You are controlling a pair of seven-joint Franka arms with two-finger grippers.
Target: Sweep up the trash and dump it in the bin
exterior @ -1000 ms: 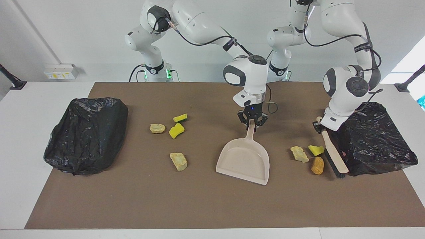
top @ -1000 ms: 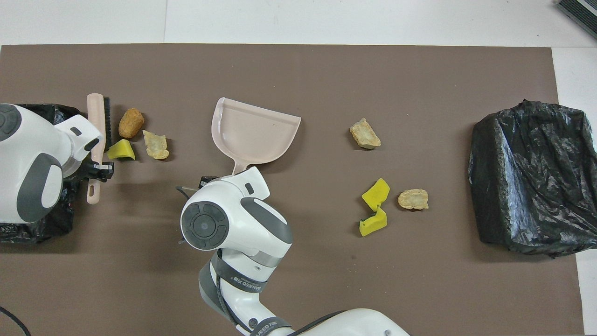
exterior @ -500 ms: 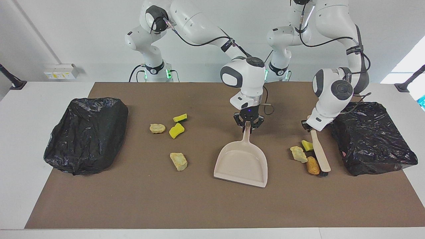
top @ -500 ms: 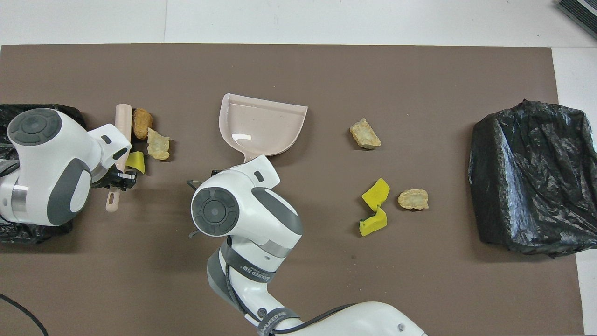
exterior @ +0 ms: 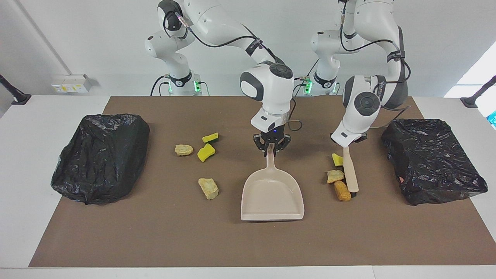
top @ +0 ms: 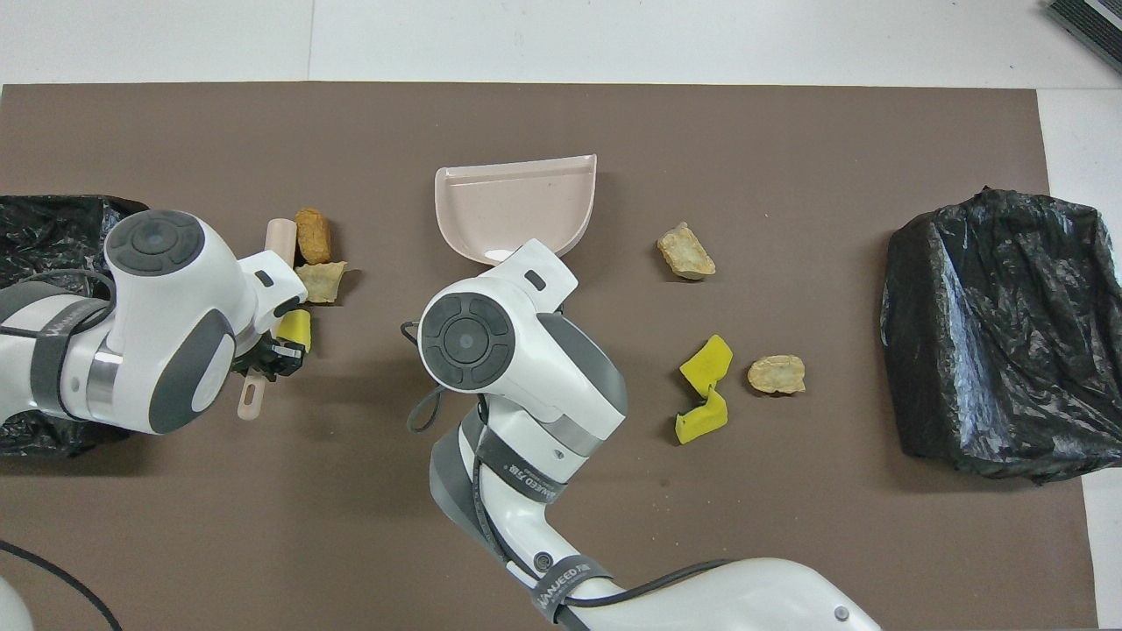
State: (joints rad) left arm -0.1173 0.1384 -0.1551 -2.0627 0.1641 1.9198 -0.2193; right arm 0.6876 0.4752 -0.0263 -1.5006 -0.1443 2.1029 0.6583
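Since both arms are in the middle of things, I'll start at the robots' end and work outward. The left pincer (exterior: 348, 142) sits right of centre in the facing frame, clenched on the handle of the brush (exterior: 351, 174). The right pincer (exterior: 271, 147) is dead centre in that frame, clenched on the handle of the dustpan (exterior: 271, 197).

Roughly level with them, left of centre in the facing frame, there's a small cluster of trash: a yellow wedge (exterior: 210, 137), then a second yellow wedge (exterior: 206, 152) just beside it, and a beige lump (exterior: 183, 149) near that one.

A black bag (exterior: 100, 157) fills the left side of the facing frame and another black bag (exterior: 434, 159) fills the right side. Both sit at the ends of the brown mat (exterior: 155, 232) that covers the white surface (exterior: 23, 155).

Going further out, three pieces line up along the brush on its dustpan side: a third yellow wedge (exterior: 337, 159), a tan chunk (exterior: 335, 176) and an orange chunk (exterior: 342, 190). The orange one is right up against the brush head, while I can't tell whether the other two touch the brush.

The dustpan's tray lies below centre, with its open mouth pointing away from the robots and nothing in it. A lone beige chunk (exterior: 208, 188) sits lower left of centre in the facing frame, well apart from the tray.
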